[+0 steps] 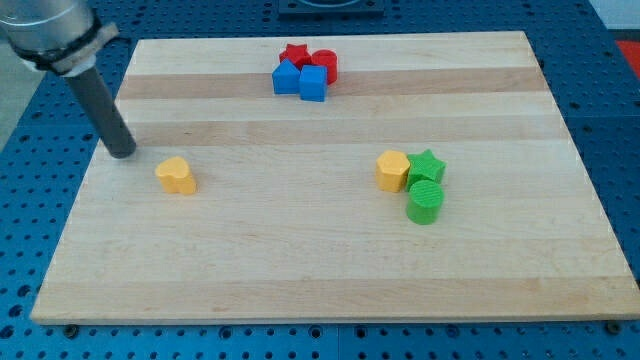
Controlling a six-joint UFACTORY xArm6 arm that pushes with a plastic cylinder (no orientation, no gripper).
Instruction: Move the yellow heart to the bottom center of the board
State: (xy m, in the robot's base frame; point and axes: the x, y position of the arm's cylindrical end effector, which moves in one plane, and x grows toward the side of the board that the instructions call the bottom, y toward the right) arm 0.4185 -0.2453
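Pale wooden board (330, 270) on a blue perforated table (30, 130), blocks scattered in three spots, rod at the view's left

Yellow heart (176, 175) lies alone in the left half of the board, about mid-height; my tip (122, 153) rests just up and to the left of it, close but not touching, and the rod carries no jaws, so nothing is grasped. Near the top edge a red star (293, 54), red cylinder (325, 64), blue cube (313, 84) and another blue block (287, 78) huddle together. Right of centre a yellow hexagonal block (393, 170), green star (427, 166) and green cylinder (424, 201) touch one another
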